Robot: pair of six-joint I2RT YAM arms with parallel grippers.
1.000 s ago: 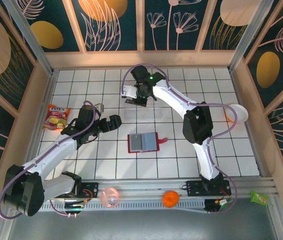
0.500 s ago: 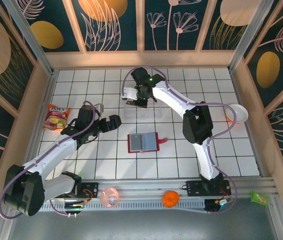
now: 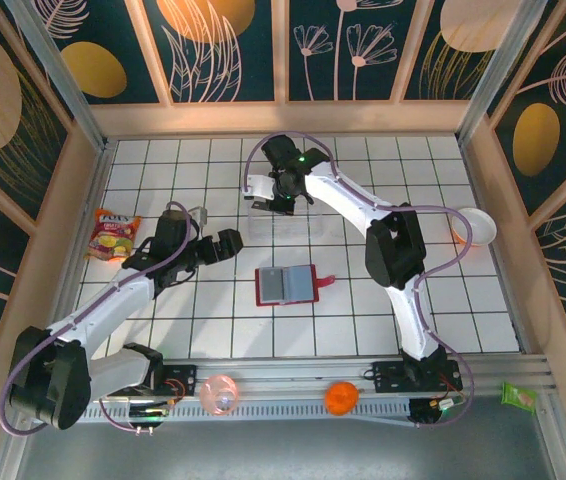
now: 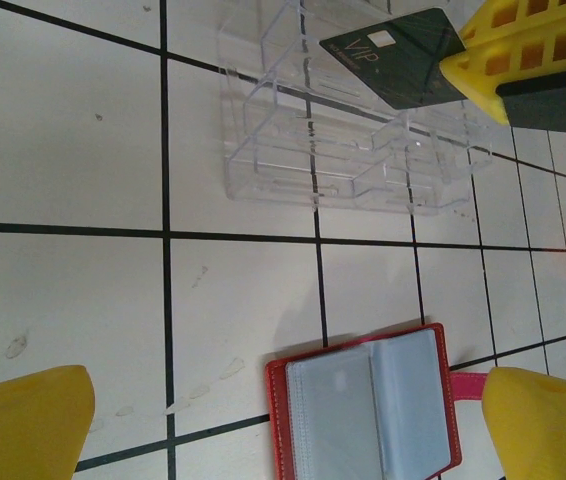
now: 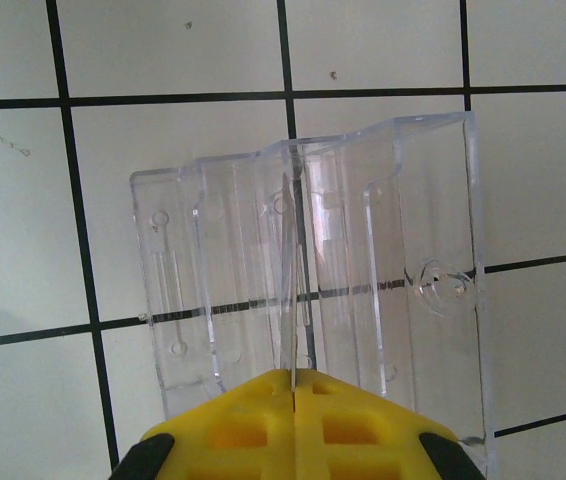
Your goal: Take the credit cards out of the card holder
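Cards of this sort look light, thin, stiff and slick, so a pinch across the flat faces near one edge suits them best. That is how the right tool (image 5: 293,388) has the dark credit card (image 4: 391,52), its jaws closed narrow on one end. From the left wrist the card's face shows a pale mark and pale lettering. From the right wrist it appears edge-on as a fine line over the middle of the clear plastic tray (image 5: 403,250). Whether its lower edge touches the tray I cannot tell.

The card holder (image 3: 286,285) lies opened flat on the worktop (image 3: 163,170), nearer the arm bases than the tray and well apart from it. Its grey-blue pockets (image 4: 363,410) face up and its snap tab (image 3: 327,283) points toward the right arm's side. No card edge visibly sticks out of the pockets, and I cannot tell whether any remain inside.

The left tool (image 3: 227,243) hangs just left of the holder with its jaws spread wide, holding nothing.

The holder looks soft and light, so it will probably slide or fold if a card is tugged from it. Pressing down one red cover would likely steady it. Any remaining card is best taken by its exposed short edge and drawn along the pocket opening, since a grip on the slick faces may slip.
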